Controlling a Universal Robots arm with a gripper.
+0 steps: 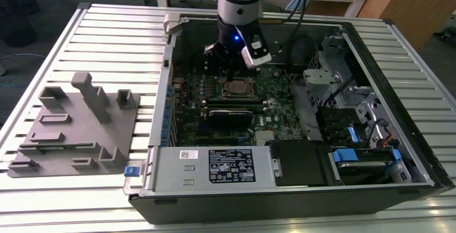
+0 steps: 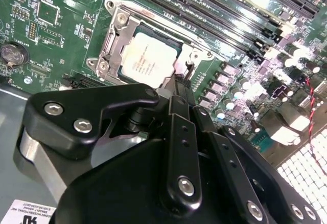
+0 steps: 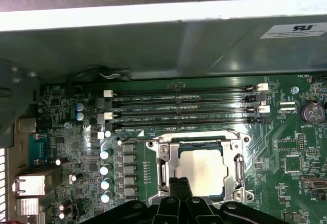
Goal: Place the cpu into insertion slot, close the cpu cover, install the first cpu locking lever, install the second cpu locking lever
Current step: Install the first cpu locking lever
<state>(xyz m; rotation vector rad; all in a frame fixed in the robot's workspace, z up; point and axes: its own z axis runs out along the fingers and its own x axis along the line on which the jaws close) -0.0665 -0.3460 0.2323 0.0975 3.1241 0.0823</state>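
The cpu [image 2: 147, 60] [image 3: 202, 170] lies flat in the insertion slot [image 1: 238, 88], its dull silver top facing up. The cpu cover [image 3: 198, 142] [image 2: 113, 36], a thin silvery frame, lies down around the chip. In both wrist views my gripper [image 2: 180, 87] [image 3: 179, 184] is shut with nothing between its fingers. Its tips sit right at one edge of the socket, next to a small metal hook [image 2: 191, 66]. In the exterior view the gripper [image 1: 230, 74] hangs low inside the open case just behind the socket.
Long black memory slots [image 3: 184, 106] run beside the socket. The case wall [image 3: 163, 45] rises close behind them. A power supply box [image 1: 213, 166] and blue-tabbed drive bays [image 1: 349, 155] fill the front of the case. A grey fixture [image 1: 71, 131] stands on the slatted table at the exterior view's left.
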